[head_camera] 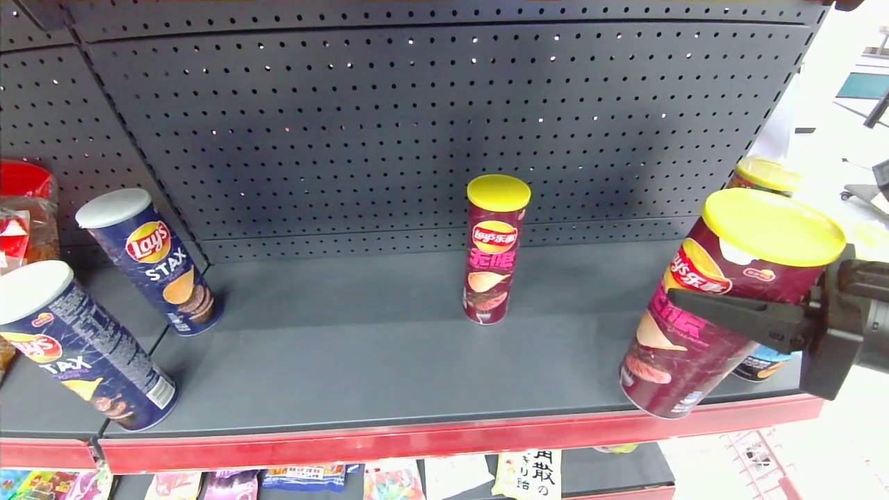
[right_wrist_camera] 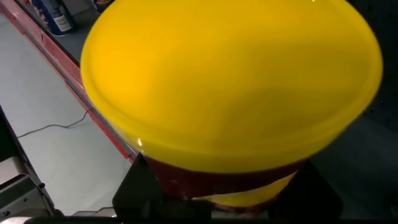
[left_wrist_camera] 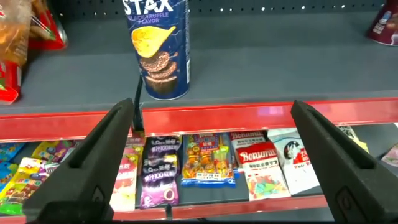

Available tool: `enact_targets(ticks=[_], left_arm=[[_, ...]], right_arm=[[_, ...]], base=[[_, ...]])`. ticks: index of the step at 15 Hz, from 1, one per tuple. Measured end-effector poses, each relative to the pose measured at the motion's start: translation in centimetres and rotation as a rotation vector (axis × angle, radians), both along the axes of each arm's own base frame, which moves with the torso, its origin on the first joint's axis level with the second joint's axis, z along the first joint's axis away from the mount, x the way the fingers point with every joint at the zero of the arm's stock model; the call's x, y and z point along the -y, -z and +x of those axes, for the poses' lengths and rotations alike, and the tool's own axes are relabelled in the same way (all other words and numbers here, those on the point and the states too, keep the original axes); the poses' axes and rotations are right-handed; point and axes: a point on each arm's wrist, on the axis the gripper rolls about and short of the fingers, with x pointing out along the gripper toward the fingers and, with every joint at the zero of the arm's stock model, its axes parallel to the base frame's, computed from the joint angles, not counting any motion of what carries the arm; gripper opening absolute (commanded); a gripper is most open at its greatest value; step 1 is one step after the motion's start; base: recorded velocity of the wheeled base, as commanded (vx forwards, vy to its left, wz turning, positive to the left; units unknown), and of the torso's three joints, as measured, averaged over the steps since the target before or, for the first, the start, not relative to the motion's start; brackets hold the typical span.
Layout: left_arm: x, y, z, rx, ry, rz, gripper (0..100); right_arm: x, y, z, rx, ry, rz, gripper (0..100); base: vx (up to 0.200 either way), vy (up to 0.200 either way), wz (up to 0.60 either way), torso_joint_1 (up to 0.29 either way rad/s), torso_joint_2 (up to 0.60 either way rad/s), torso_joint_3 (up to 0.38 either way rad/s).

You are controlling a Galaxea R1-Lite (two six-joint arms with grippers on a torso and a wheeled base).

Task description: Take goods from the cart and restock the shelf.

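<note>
A maroon chip can (head_camera: pixel 701 305) with a yellow lid (right_wrist_camera: pixel 230 81) leans tilted over the front right of the grey shelf (head_camera: pixel 389 354), its base close to the red front edge (head_camera: pixel 417 437). My right gripper (head_camera: pixel 736 305) is shut on this can's body, one dark finger (head_camera: pixel 729 316) lying across its front. A second maroon can (head_camera: pixel 493 250) stands upright mid-shelf. My left gripper (left_wrist_camera: pixel 211 168) hangs open and empty in front of the red edge (left_wrist_camera: pixel 249 115), below a blue can (left_wrist_camera: pixel 158 50).
Two blue white-lidded cans (head_camera: pixel 149 260) (head_camera: pixel 76 347) stand at the shelf's left. Behind the held can are another yellow-lidded can (head_camera: pixel 764 177) and a blue one (head_camera: pixel 760 364). Snack packets (left_wrist_camera: pixel 205 162) fill the lower shelf. A perforated back panel (head_camera: pixel 417 118) closes the rear.
</note>
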Motion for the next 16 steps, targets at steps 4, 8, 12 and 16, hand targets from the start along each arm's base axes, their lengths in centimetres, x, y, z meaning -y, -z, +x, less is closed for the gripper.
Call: enact_targets(ticks=[4,8,12,16], left_arm=[[0.0,0.0,0.1,-0.015,0.02,0.004,100],[0.1,-0.1,0.4,-0.054,0.144,0.059,100],[0.1,-3.0,0.3,-0.002,0.162,0.002,100],[0.8,-11.0,3.1,-0.05,0.446,-0.055,100]], right_arm=[[-0.3,0.6,0.0,-0.022,-0.015,-0.011,0],[-0.3,0.5,0.0,-0.012,0.015,-0.014,0],[-0.5,-0.4,0.1,0.018,0.044,-0.012,0],[-1.5,-0.3,-0.2,0.019,0.034,-0.024,0]], base=[[0.0,0.0,0.0,0.0,0.0,0.0],[0.0,0.0,0.0,0.0,0.0,0.0],[0.0,0.0,0.0,0.0,0.0,0.0],[0.0,0.0,0.0,0.0,0.0,0.0]])
